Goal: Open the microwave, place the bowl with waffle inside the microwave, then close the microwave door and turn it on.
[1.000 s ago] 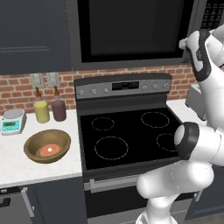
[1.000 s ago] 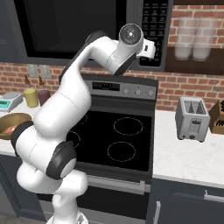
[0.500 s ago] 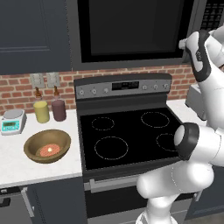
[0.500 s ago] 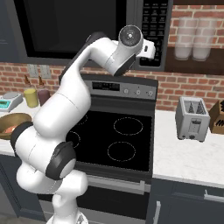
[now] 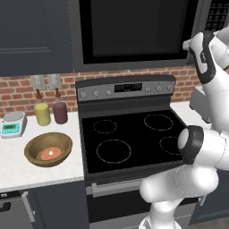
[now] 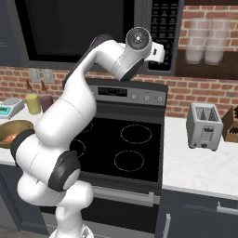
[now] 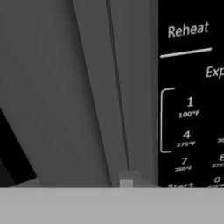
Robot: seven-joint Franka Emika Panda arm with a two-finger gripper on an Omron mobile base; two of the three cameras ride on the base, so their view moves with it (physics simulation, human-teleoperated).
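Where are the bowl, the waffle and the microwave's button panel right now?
bowl (image 5: pixel 33 154): left base view, front-left of its wooden rim.
waffle (image 5: pixel 50 154): left base view, the disc's pale centre, inside the bowl.
button panel (image 6: pixel 162 28): right base view, middle of the keypad strip.

Two canisters (image 5: pixel 51 113) (yellow, maroon); one toaster (image 6: pixel 204 126)

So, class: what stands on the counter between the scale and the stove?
In the left base view: a yellow canister and a maroon canister, side by side.
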